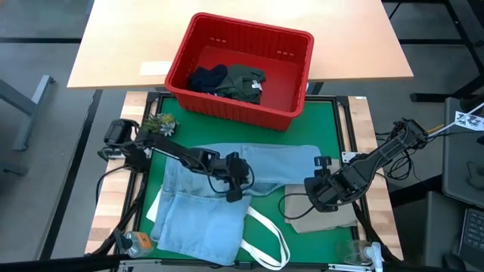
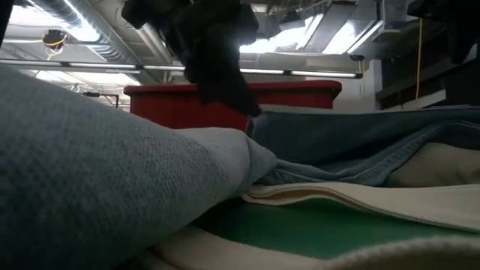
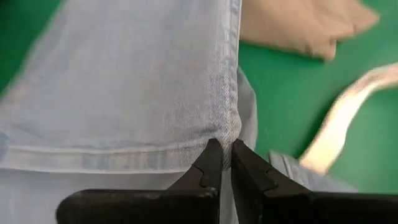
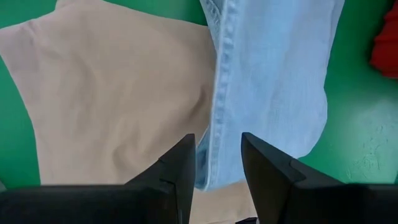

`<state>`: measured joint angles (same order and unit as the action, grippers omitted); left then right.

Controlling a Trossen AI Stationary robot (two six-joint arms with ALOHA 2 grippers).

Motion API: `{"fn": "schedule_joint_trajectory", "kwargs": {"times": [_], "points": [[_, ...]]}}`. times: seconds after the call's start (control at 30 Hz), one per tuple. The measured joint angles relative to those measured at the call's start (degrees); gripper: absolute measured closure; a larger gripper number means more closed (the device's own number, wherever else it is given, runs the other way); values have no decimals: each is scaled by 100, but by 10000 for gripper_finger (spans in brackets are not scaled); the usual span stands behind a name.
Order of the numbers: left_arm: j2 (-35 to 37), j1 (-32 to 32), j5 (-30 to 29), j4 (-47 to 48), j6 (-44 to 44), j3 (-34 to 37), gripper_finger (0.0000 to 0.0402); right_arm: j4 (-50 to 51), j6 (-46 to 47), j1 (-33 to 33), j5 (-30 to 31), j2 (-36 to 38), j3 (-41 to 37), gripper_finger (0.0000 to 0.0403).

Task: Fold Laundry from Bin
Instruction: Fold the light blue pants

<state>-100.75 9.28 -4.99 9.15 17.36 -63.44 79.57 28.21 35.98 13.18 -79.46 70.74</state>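
Note:
Light blue jeans (image 1: 204,204) lie spread across the green mat (image 1: 333,121); one end reaches right over a beige cloth (image 1: 325,215). My left gripper (image 1: 236,181) is over the middle of the jeans, shut on them (image 3: 225,149). My right gripper (image 1: 324,193) hangs open above the mat's right side. Its fingers (image 4: 180,168) stand above the jeans' stitched edge (image 4: 221,93) and the beige cloth (image 4: 112,93), touching nothing. The red bin (image 1: 291,113) stands at the far edge with dark garments (image 1: 234,81) inside. My left gripper pinches the jeans between its two fingertips, on a stitched seam (image 3: 231,127) where it meets a sewn band. The fingers slant down onto the cloth from the table's left. The cloth is drawn up to the fingers; the rest of the jeans lies on the mat.
White tote straps (image 1: 265,234) and white cloth (image 1: 157,210) stick out from under the jeans at the near side. A small green plant-like thing (image 1: 160,122) sits at the mat's far left corner. A light wooden table (image 1: 128,45) extends beyond the bin.

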Motion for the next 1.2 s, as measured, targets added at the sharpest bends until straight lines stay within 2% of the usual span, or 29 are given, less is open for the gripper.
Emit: {"fn": "schedule_joint_trajectory", "kwargs": {"times": [0.33,0.53,0.77,0.87,1.0,1.2], "points": [[-519,195,19,65,1,0,378,-53,1,-2,17,0,0,274],[-570,192,22,50,7,0,325,-54,6,-2,-65,0,0,274],[-570,190,23,52,201,0,260,-15,540,0,-873,0,-63,274],[-541,188,27,91,200,0,241,184,719,3,-1015,-4,-222,274],[-416,158,181,136,202,4,230,646,631,0,-953,-3,-383,274],[-130,67,313,199,208,4,237,911,437,0,-555,91,-428,274]]}}
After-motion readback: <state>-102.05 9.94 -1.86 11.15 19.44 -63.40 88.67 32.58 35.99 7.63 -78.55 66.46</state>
